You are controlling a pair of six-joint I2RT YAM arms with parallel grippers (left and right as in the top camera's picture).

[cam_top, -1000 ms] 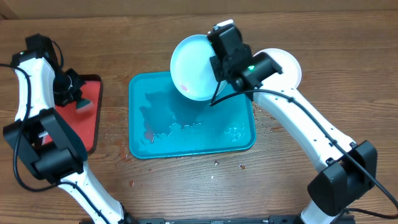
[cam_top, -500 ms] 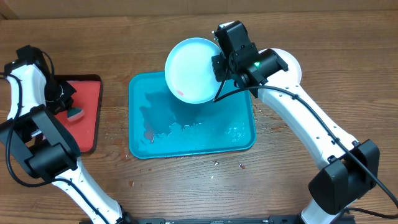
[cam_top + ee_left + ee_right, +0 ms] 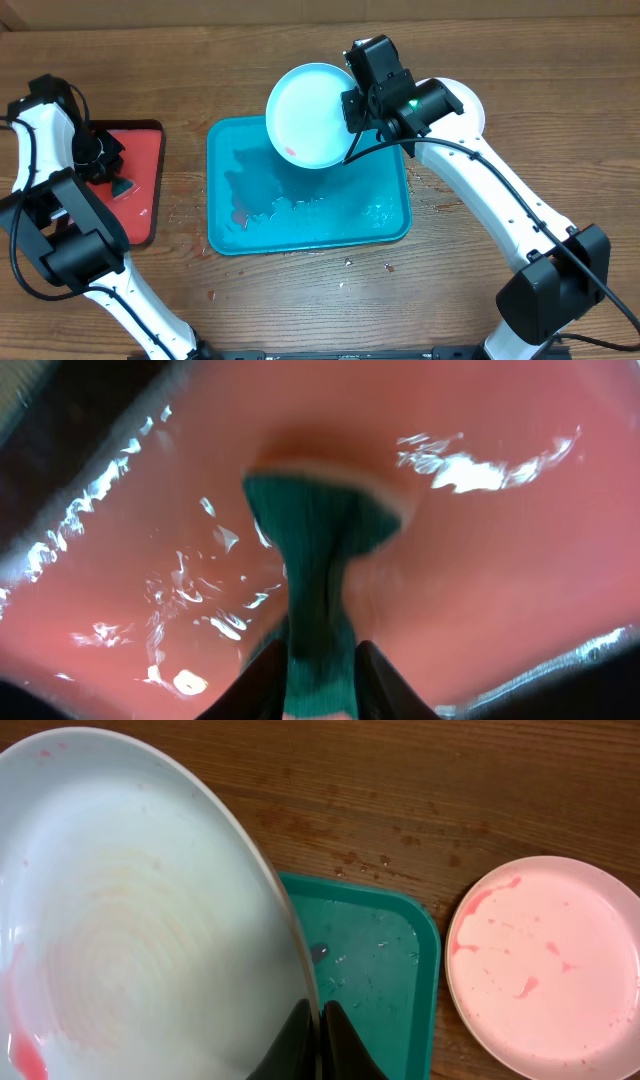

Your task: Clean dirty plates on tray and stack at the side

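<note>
Currently: pale plate [image 3: 308, 112], red-smeared, pinched by its rim in my right claw [image 3: 320, 1038], tilted over the far edge of the teal tray [image 3: 330, 228]; left claw [image 3: 320, 685] letting go of the green sponge [image 3: 322, 540] on the red tray [image 3: 150, 215]; hazard: scrubbing pressure could twist the plate from that thin edge-hold.

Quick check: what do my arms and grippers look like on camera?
The left arm and right arm: white tubular links, black joints, black cables. The left gripper and right gripper are black, two-fingered. A green light glows near the right gripper.
</note>
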